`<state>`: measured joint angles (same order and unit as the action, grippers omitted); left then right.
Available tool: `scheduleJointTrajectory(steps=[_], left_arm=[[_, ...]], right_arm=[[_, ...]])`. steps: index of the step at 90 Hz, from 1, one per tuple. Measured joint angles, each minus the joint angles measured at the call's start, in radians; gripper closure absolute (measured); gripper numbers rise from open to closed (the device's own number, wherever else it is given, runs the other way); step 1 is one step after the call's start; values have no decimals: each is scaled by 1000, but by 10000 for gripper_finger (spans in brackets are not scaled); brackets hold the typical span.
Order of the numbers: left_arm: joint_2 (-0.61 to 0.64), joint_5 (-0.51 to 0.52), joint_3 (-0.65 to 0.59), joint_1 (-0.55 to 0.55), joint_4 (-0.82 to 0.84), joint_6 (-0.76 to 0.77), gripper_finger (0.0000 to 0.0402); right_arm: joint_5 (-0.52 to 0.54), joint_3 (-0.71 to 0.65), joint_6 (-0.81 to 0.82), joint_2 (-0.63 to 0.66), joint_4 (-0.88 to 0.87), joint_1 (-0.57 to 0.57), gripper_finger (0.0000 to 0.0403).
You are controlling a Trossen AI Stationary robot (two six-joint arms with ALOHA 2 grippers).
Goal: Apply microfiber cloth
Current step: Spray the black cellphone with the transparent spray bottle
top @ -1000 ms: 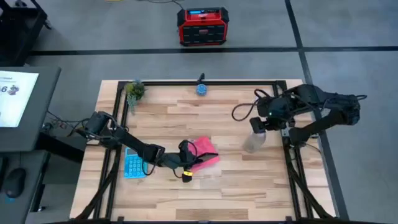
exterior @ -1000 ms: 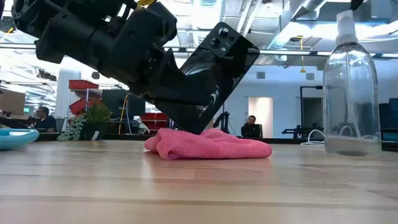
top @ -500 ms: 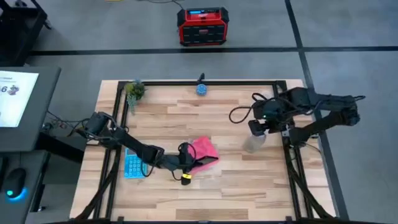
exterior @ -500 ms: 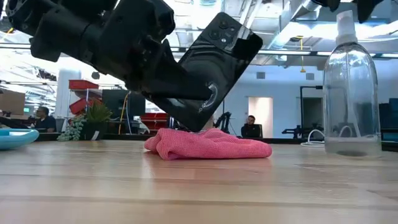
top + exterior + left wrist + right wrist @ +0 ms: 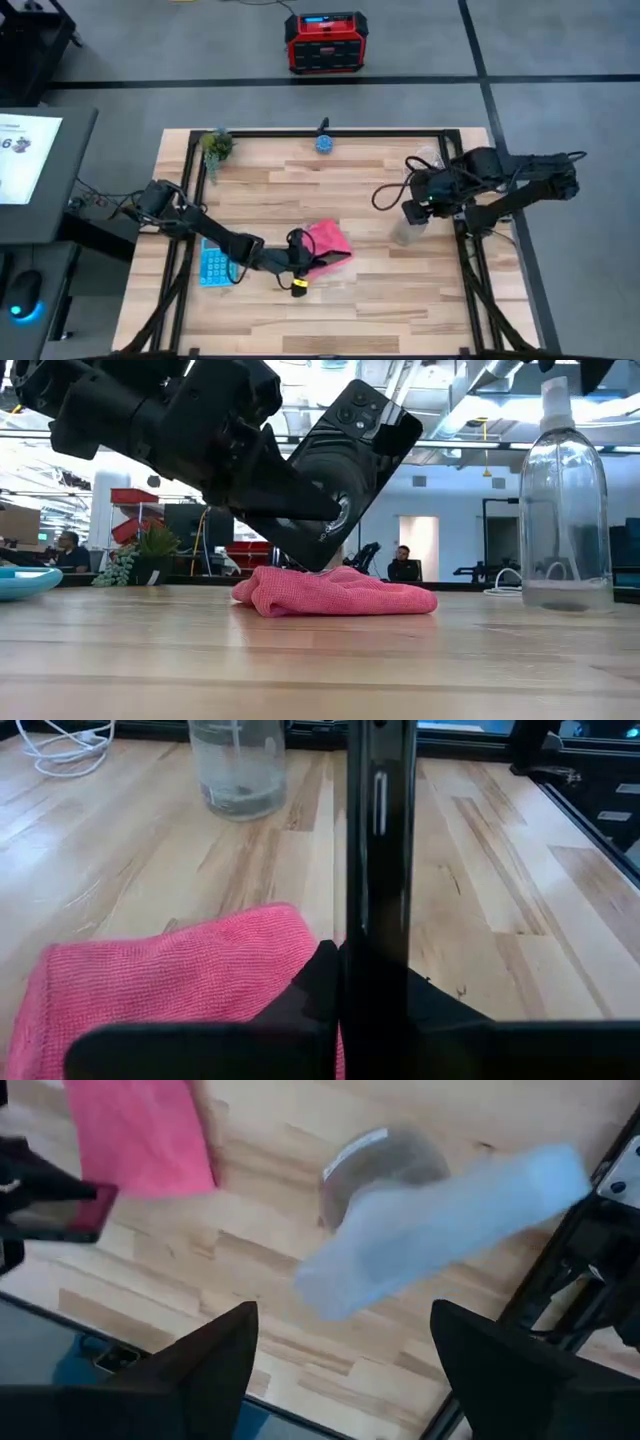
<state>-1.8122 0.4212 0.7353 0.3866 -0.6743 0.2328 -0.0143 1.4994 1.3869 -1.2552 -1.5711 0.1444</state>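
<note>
Left gripper (image 5: 303,262) clamps black phone (image 5: 335,470), held still at a tilt above microfiber cloth (image 5: 335,591). Right gripper (image 5: 420,205) open above spray bottle (image 5: 565,510).

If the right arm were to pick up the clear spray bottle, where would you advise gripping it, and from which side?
Grip the spray bottle at its narrow neck, just under the white spray head, coming straight down from above. It stands upright, its body is wide and rounded, and the right end effector, open, is already directly over it.
</note>
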Motion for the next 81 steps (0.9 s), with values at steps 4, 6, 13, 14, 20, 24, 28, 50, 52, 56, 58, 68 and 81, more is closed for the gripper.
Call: scheduleJointTrajectory(steps=[4, 6, 13, 14, 20, 24, 28, 50, 52, 56, 58, 68, 81], left_arm=[[0, 0, 0, 0, -1, 1, 393], [0, 0, 0, 0, -3, 0, 393], [0, 0, 0, 0, -15, 0, 393], [0, 0, 0, 0, -18, 0, 393], [0, 0, 0, 0, -23, -1, 393], [0, 0, 0, 0, -21, -1, 393], [0, 0, 0, 0, -20, -1, 393], [0, 0, 0, 0, -21, -1, 392], [0, 0, 0, 0, -21, -1, 392], [0, 0, 0, 0, -21, -1, 392], [0, 0, 0, 0, -21, -1, 392], [0, 0, 0, 0, -21, -1, 392], [0, 0, 0, 0, -21, -1, 392]], right_arm=[[28, 0, 5, 0, 0, 10, 132], [41, 0, 8, 0, 0, 14, 137], [71, 0, 12, 0, 0, 17, 159], [73, 0, 12, 0, 0, 17, 162], [84, 0, 16, 0, 0, 16, 181], [89, 0, 20, 0, 0, 15, 193], [90, 0, 20, 0, 0, 12, 203], [90, 0, -7, 0, 0, -19, 218], [90, 0, -7, 0, 0, -22, 218], [90, 0, -7, 0, 0, -25, 218], [88, 0, -7, 0, 0, -26, 218], [32, 0, -7, 0, 0, -25, 219], [-84, 0, 13, 0, 0, 19, 226]])
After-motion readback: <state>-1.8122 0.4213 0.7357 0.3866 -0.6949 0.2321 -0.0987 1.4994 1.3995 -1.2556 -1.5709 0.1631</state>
